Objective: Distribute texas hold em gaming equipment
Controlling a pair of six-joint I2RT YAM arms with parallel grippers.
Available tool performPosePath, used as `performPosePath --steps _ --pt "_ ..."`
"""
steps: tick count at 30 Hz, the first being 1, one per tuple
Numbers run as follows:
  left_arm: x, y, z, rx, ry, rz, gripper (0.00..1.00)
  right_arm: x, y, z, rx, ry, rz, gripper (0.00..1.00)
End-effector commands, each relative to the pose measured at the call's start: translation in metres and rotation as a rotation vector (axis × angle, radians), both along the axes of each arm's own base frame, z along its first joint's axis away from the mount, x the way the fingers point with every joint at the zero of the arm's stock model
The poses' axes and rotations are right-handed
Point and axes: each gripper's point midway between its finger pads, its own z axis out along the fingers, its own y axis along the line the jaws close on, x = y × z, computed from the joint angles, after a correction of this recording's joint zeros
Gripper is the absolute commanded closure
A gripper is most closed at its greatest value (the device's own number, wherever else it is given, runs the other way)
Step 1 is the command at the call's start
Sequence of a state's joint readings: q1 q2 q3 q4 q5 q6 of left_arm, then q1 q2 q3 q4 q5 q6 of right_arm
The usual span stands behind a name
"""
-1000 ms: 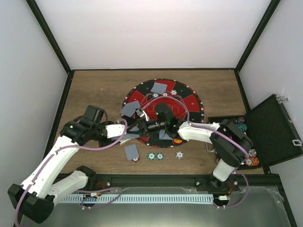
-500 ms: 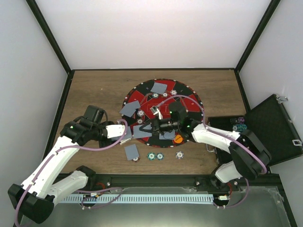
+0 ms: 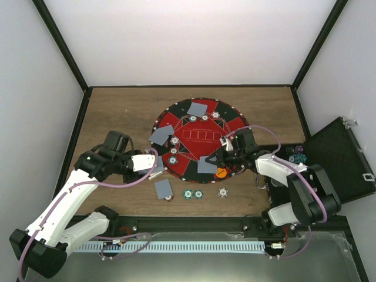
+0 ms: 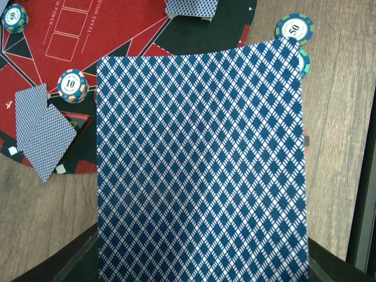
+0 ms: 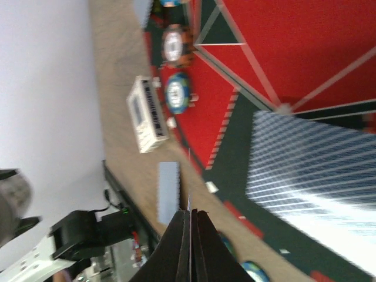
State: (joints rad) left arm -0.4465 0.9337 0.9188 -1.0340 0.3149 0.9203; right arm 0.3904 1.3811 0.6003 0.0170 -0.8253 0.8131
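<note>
Cards first: my left gripper [image 3: 156, 169] is clamped on a held card [image 4: 200, 164] with a blue diamond back, one or a stack, I cannot tell which; it stands broadside to the wrist camera and hides most of that view, at the near-left rim of the mat [image 3: 179, 120]; beside it two overlapping cards [image 4: 44, 132] lie across that rim, with a chip marked 10 [image 4: 72, 85] just beside them. My right gripper [image 5: 190, 216] has its jaws pressed together, low over the near part of the mat; a thin pale sliver shows at the tips and I cannot tell whether anything is pinched there; just beside it a near card [image 3: 207, 166] lies face down on the mat, with the orange disc [image 3: 220, 173] close on its right at the rim. Further out, a far card [image 3: 198, 109] sits at the mat's far edge and a left card [image 3: 158, 135] on its left rim; far chips [image 3: 204, 118] rest on the mat near the far card. On the wood before the mat lies a table card [image 3: 163, 188]; to its right are teal chips [image 3: 188, 194] side by side, then a white chip [image 3: 223, 192]. The case [image 3: 338, 161] stands open at the right with more chips [image 3: 299, 155] in its tray.
</note>
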Motion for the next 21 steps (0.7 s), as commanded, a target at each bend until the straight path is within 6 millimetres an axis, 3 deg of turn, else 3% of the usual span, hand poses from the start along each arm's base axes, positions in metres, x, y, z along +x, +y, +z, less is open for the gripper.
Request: performPosePath --steps 1,10,19,21 --pt "0.001 -0.002 0.006 -0.016 -0.026 -0.013 0.95 0.008 -0.017 -0.027 -0.142 -0.014 0.023 0.99" --pt "0.000 -0.001 0.009 -0.019 -0.033 -0.013 0.95 0.015 -0.038 -0.060 -0.333 -0.002 0.006 0.99" --pt "-0.002 -0.002 0.009 -0.030 -0.035 -0.019 0.95 0.012 -0.063 -0.060 -0.486 -0.011 -0.038 0.82" --pt "-0.003 -0.002 0.009 -0.029 -0.034 -0.021 0.95 0.016 -0.073 -0.057 -0.543 -0.026 -0.064 0.73"
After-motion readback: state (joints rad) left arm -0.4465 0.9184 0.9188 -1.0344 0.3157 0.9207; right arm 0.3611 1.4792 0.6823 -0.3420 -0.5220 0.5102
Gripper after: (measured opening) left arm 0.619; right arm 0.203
